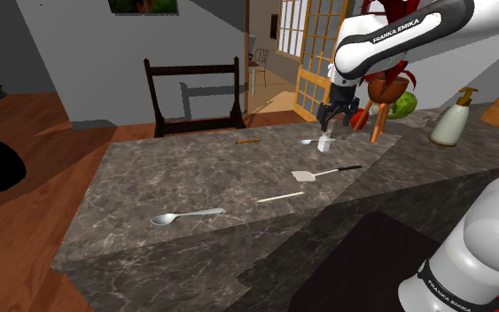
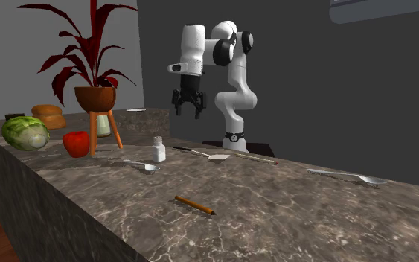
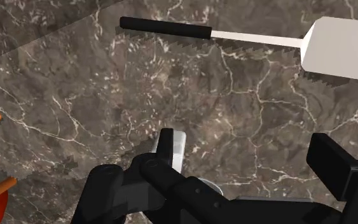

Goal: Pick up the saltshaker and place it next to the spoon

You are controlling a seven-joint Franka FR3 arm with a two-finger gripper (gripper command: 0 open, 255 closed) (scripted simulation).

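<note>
The open hand hovers above the upright saltshaker on the counter

Saltshaker: small, pale body, grey cap, upright on the marble counter. Short spoon lies flat just beside it. Longer spoon lies flat, well apart, on the same counter.

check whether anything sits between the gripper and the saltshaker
Nothing visible does. The open gripper hangs above the saltshaker with only air between them. The spatula lies on the counter off to one side, apart from it.
</note>
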